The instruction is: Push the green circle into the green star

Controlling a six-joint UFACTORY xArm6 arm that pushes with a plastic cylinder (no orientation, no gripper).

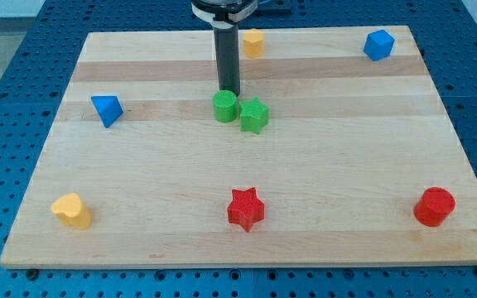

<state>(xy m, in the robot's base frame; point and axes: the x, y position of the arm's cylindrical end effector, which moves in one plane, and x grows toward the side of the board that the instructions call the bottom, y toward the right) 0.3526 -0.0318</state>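
**Near board centre: green circle up against green star**

Near the middle of the board, slightly toward the view's top, you have the green circle [225, 106], a short upright cylinder. Its right side looks touching, or all but touching, the green star [254, 115], which sits just to the view's right and a bit lower. Judged from this, the push reads as essentially finished.

Handling, as a guess: small rigid plastic block, light, flat base, slides easily on smooth wood, not fragile. Round wall means an off-centre shove will make it roll off sideways, so press on the upper-left wall, opposite the star. The star is equally light and will skate away if hit hard.

No hand to open or close here, only a bare rod gripping nothing. My tip [228, 91] is just above the circle in the view, at its far edge; contact or a sliver of gap, cannot tell.

Farther out:
- blue triangular block [106, 109], view's left
- yellow block [253, 41], top
- blue cube [378, 45], top right
- yellow heart [71, 210], bottom left
- red star [245, 208], bottom centre
- red circle [434, 206], bottom right

All are well apart from the pair, on the wooden table [346, 149].
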